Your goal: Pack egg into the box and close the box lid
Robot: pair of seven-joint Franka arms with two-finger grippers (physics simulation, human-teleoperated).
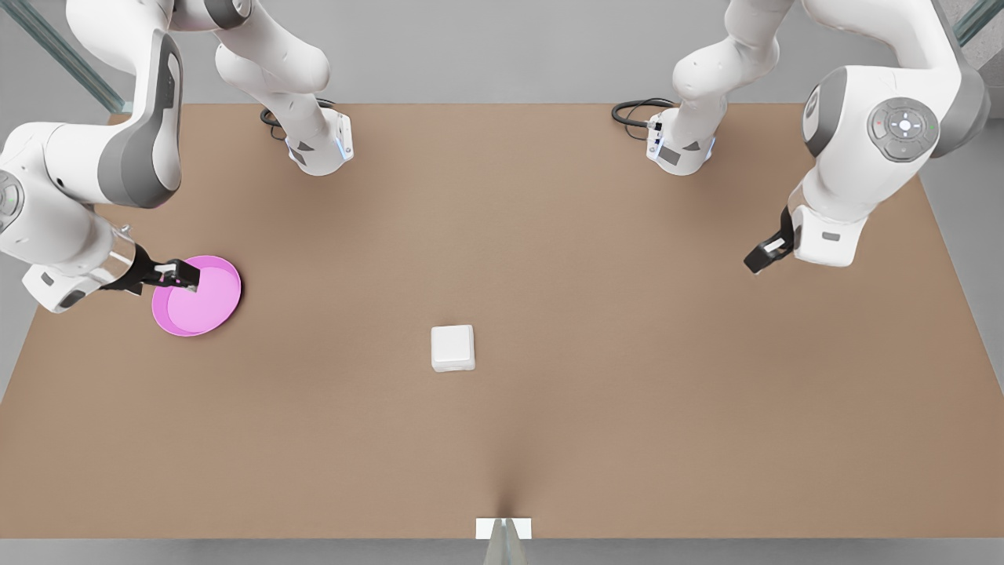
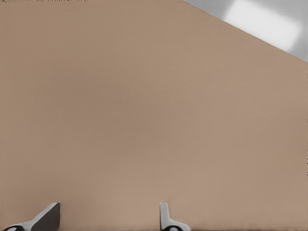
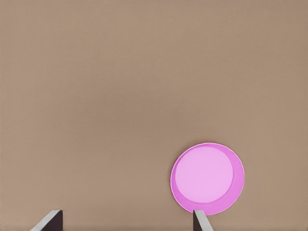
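The box (image 1: pixel 452 348) is a small white carton in the middle of the brown table, with the box lid (image 1: pixel 452 342) lying flat and closed on top. The egg is out of view. My right gripper (image 1: pixel 184 275) hangs over the far left part of a pink plate (image 1: pixel 200 302) at the front view's left. Its fingers stand open with nothing between them, as the right wrist view (image 3: pixel 125 224) also shows. My left gripper (image 1: pixel 761 259) waits above bare table at the front view's right, open and empty (image 2: pixel 108 219).
The pink plate (image 3: pixel 208 178) looks bare inside. Both arm bases (image 1: pixel 318 145) (image 1: pixel 678 149) stand at the table's far edge with black cables. A small white tab (image 1: pixel 503 528) sits at the near edge. The table's edge (image 2: pixel 250 36) lies ahead of the left gripper.
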